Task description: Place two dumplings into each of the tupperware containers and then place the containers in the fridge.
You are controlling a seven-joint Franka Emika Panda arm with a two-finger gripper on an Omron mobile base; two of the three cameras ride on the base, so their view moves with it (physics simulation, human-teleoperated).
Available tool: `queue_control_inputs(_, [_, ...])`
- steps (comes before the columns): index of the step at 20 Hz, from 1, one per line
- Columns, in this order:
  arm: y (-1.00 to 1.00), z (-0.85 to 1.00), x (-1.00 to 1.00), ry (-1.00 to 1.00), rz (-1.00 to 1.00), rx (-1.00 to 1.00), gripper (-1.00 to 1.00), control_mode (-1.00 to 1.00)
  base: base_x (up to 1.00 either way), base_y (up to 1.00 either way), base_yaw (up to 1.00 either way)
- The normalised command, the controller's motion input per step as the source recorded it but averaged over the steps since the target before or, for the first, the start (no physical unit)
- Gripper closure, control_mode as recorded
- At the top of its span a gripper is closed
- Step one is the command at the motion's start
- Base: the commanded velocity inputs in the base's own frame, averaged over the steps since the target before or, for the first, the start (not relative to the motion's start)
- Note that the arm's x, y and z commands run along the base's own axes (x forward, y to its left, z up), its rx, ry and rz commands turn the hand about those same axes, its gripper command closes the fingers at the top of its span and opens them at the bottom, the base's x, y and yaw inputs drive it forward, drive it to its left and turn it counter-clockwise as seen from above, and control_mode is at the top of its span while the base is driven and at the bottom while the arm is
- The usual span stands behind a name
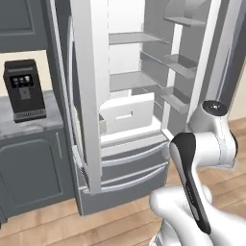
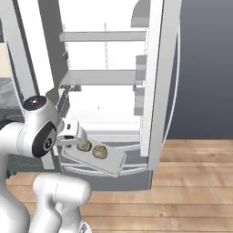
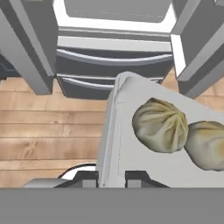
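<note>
Tupperware container [image 2: 98, 160] hangs in the air before the open fridge [image 2: 113, 91], low, about level with the drawer fronts. Two dumplings [image 3: 161, 124] sit inside, touching each other. Fingers [image 3: 117, 178] pinched narrow on the container's near rim, so the box juts forward toward the fridge, tilted slightly downward at its far end. Edge grip likely leaves the base free for setting down. White shelf [image 2: 102, 77] above stands bare.

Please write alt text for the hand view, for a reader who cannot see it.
A shallow pale container with two dumplings side by side is gripped by its near rim between two dark fingers. Beyond it stands the open fridge with its grey lower drawers, above a wooden floor.
</note>
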Motion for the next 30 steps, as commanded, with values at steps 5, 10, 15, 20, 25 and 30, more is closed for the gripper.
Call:
queue_control_inputs(5, [0.00, 0.00, 0.00, 0.00, 0.00, 0.00, 1.00, 1.00, 0.60, 0.00, -0.19])
queue_control_inputs(10, [0.00, 0.00, 0.00, 0.00, 0.00, 0.00, 1.00, 1.00, 0.50, 0.00, -0.25])
queue_control_inputs(15, [0.00, 0.00, 0.00, 0.00, 0.00, 0.00, 1.00, 1.00, 0.48, 0.00, -0.23])
queue_control_inputs(20, [0.00, 0.00, 0.00, 0.00, 0.00, 0.00, 1.00, 1.00, 0.51, 0.05, -0.23])
queue_control_inputs(25, [0.00, 0.00, 0.00, 0.00, 0.00, 0.00, 1.00, 1.00, 0.41, 0.19, -0.26])
queue_control_inputs(30, [0.00, 0.00, 0.00, 0.00, 0.00, 0.00, 1.00, 1.00, 0.38, 0.20, -0.24])
